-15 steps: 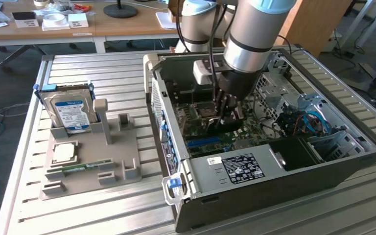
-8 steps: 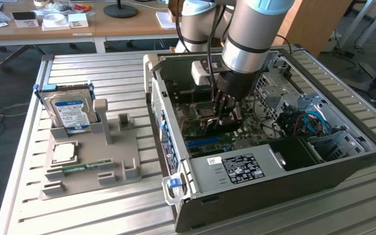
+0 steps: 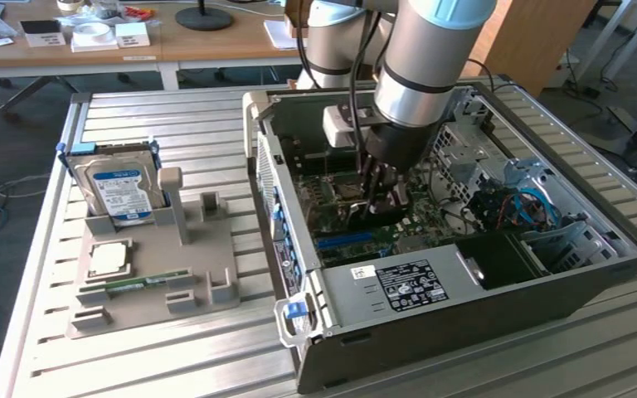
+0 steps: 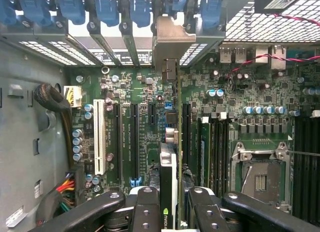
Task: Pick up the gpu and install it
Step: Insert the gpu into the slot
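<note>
the slatted worktop [image 3: 163, 116] carries an open computer case [image 3: 451, 315] lying on its side, and on the exterior view's left a grey parts holder [image 3: 153, 240] with a blue-labelled hard drive [image 3: 119, 186] standing in it. the robot arm [image 3: 424, 58] reaches straight down into the case, its hand [image 3: 383, 186] low over the motherboard [image 4: 125, 92].

the picking-up part looks done - the gpu [image 4: 168, 164] is off the holder and inside the case. in the wrist view it shows edge-on as a slim dark strip running away from the hand, between the long expansion slots and the memory slots, with its metal bracket [image 4: 172, 39] up against the rear slot openings of the case.

the hand [image 4: 170, 204] is pinching the gpu: one finger [image 4: 146, 209] sits on each side of the card, pressed to its faces, and the card's near end lies right between them. so the gpu is directly under and ahead of the hand, in line with it, upright on its edge.

the install looks well along but not finished - the card seems lined up with a slot, yet whether its lower edge is seated i cannot tell, and the hand has not let go.
</note>
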Motion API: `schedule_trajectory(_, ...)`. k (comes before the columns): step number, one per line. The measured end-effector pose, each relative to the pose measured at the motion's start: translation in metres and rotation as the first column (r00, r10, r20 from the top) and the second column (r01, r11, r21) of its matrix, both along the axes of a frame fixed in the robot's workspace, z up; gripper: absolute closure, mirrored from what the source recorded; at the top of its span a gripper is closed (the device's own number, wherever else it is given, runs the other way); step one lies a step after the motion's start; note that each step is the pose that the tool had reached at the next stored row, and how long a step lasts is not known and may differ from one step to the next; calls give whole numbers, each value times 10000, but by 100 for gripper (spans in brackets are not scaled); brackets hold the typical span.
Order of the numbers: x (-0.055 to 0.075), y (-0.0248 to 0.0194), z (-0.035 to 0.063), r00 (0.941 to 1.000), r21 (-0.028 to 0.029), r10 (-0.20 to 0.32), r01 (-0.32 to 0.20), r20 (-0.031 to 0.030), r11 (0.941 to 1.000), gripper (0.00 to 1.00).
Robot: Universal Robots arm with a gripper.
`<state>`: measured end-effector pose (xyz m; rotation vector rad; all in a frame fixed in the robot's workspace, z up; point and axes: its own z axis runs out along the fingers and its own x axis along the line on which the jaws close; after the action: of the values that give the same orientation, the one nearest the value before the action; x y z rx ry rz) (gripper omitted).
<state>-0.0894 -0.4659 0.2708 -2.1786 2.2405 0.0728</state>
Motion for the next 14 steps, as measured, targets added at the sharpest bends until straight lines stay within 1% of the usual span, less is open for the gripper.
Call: schedule_trajectory(14, -3, -10, -15, 10000, -1, 0, 0, -1, 10000, 74)
